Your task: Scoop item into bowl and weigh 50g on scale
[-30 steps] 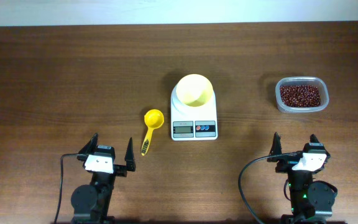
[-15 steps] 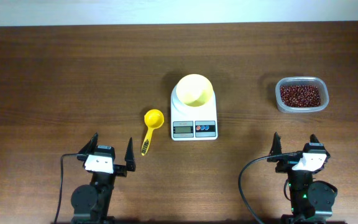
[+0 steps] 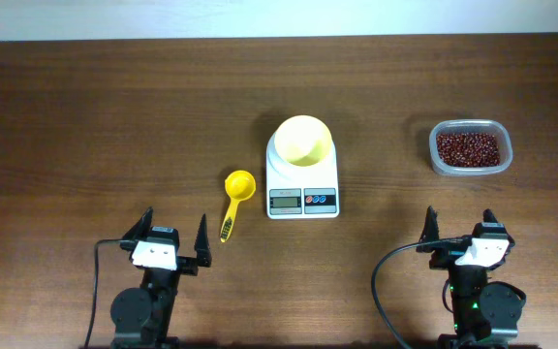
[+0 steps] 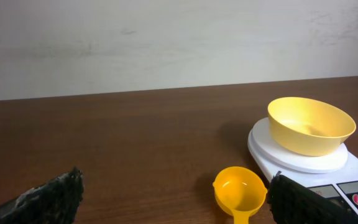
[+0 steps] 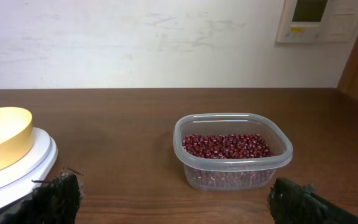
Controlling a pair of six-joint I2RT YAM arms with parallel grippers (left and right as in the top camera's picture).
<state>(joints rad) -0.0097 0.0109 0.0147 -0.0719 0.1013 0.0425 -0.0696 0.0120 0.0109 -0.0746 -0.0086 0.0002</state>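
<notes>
Plainly the yellow scoop (image 3: 234,201) lies just ahead of the left gripper (image 3: 175,215), handle end nearest it, cup end away. Both it and the right gripper (image 3: 458,211) stand released, empty.

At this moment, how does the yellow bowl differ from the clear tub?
The yellow bowl is round and opaque; the clear tub is rectangular and see-through. The bowl is empty; the tub holds red-brown beans. The bowl sits on the scale; the tub stands on the table to the scale's right. Both are upright and open-topped.
</notes>
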